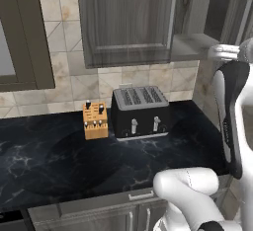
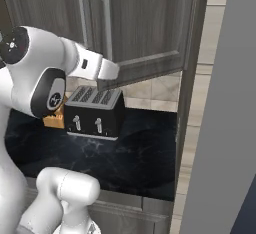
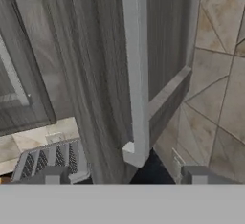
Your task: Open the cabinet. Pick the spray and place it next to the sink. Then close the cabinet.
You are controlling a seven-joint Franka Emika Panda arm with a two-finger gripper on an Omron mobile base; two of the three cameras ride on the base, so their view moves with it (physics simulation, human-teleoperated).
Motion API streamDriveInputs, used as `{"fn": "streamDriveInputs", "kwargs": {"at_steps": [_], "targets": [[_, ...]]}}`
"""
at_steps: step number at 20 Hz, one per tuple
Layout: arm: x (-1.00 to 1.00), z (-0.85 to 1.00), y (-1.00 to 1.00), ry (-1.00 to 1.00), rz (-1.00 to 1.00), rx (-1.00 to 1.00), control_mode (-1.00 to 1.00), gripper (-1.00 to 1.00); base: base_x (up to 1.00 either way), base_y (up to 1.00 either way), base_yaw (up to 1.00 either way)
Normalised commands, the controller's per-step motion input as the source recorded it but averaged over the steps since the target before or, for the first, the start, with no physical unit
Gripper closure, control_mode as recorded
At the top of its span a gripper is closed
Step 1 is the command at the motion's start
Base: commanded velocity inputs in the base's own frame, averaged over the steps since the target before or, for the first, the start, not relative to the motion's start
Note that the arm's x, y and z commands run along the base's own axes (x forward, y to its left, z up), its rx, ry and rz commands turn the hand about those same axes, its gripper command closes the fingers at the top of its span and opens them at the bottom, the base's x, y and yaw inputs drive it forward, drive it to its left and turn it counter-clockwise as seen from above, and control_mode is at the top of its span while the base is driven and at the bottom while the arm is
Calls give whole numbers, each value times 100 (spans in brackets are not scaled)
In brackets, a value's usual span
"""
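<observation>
Hand view shows the gripper (image 3: 125,175) with its two grey tips spread wide apart and nothing held between them. One silver bar handle (image 3: 135,74) stands just past the tips, not touched. It sits on one door of the cabinet (image 1: 129,20), which is swung partly open. Below, one black toaster (image 1: 141,111) with four slots and one wooden knife block (image 1: 95,120) rest on the black counter (image 1: 59,161).

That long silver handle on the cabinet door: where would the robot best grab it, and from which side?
Low on the bar handle, near its bottom end, coming straight at the door's face. The bar runs vertical and stands off the panel, so one of the fingers can pass on each side.
</observation>
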Motion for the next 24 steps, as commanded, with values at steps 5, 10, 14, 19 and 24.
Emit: {"fn": "streamDriveInputs", "kwargs": {"at_steps": [5, 10, 14, 19, 24], "targets": [[-50, 22, 55, 0, 2, 0, -100, -100, 0, 0, 0], [-3, 12, 24, 12, 3, -15, -100, -100, 0, 0, 0], [22, 0, 26, 19, 0, -31, -100, -100, 0, 0, 0], [14, -4, 19, 7, -2, -32, -100, -100, 0, 0, 0], [8, -21, 0, 1, -4, -24, -100, -100, 0, 0, 0]]}}
